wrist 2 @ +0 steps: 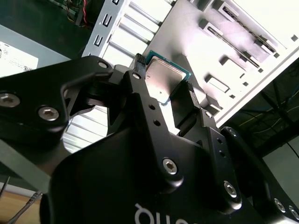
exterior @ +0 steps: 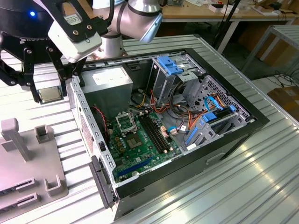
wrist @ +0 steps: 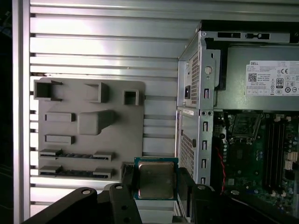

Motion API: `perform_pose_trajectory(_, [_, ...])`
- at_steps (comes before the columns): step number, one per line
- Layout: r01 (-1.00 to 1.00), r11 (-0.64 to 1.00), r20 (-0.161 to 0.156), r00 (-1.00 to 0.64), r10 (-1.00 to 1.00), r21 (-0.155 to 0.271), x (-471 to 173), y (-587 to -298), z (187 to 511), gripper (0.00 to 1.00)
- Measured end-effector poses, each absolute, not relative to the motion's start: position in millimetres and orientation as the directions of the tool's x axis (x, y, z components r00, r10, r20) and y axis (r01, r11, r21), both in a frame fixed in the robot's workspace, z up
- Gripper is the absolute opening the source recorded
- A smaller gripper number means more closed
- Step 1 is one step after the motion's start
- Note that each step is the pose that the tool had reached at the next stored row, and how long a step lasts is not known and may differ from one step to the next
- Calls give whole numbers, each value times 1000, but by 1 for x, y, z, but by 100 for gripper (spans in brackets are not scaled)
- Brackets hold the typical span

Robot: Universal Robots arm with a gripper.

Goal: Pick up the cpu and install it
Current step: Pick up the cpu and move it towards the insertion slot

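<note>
The cpu [exterior: 49,93] is a small square chip with a silver-grey top and a greenish rim. It hangs above the ribbed metal table, just outside the open computer case at the exterior view's left. My gripper [exterior: 48,94] is shut on it, one black finger on each side. Both wrist views show the cpu [wrist 2: 164,77] [wrist: 156,179] pinched flat between the fingertips [wrist 2: 137,77] [wrist: 185,183]. The silver square socket frame [exterior: 125,122] [wrist: 245,125] sits empty on the green motherboard inside the case, away from the gripper.
A grey fixture plate [exterior: 28,158] [wrist: 93,123] with slots and posts lies on the table at the exterior view's left. The case wall [exterior: 88,126] stands between the gripper and the motherboard. A power supply [exterior: 110,81], drive cages and cables crowd the case interior.
</note>
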State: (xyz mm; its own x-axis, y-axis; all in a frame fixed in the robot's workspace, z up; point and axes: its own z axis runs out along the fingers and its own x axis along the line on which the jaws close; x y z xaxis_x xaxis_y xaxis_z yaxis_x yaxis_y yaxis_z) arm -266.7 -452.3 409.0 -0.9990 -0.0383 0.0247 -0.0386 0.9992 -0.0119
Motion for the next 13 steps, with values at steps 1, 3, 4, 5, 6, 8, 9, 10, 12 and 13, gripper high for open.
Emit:
perform_pose_trajectory(1, [-39, 999, 25, -999, -38, -12, -265, -452, 409, 47])
perform_pose_trajectory(3, [-39, 999, 25, -999, -38, -12, -263, -452, 409, 47])
perform_pose_trajectory(4, [-39, 999, 25, -999, -38, -12, -262, -452, 409, 47])
perform_pose_trajectory(5, [-39, 999, 25, -999, -38, -12, -261, -452, 409, 47])
perform_pose_trajectory(6, [-39, 999, 25, -999, -38, -12, -259, -452, 409, 47])
perform_pose_trajectory(8, [-39, 999, 25, -999, -38, -12, -257, -452, 409, 47])
perform_pose_trajectory(9, [-39, 999, 25, -999, -38, -12, -256, -452, 409, 47])
perform_pose_trajectory(10, [-39, 999, 25, -999, -38, -12, -256, -452, 409, 47])
perform_pose_trajectory(12, [-39, 999, 25, -999, -38, -12, -255, -452, 409, 47])
perform_pose_trajectory(13, [-39, 999, 25, -999, -38, -12, -254, -452, 409, 47])
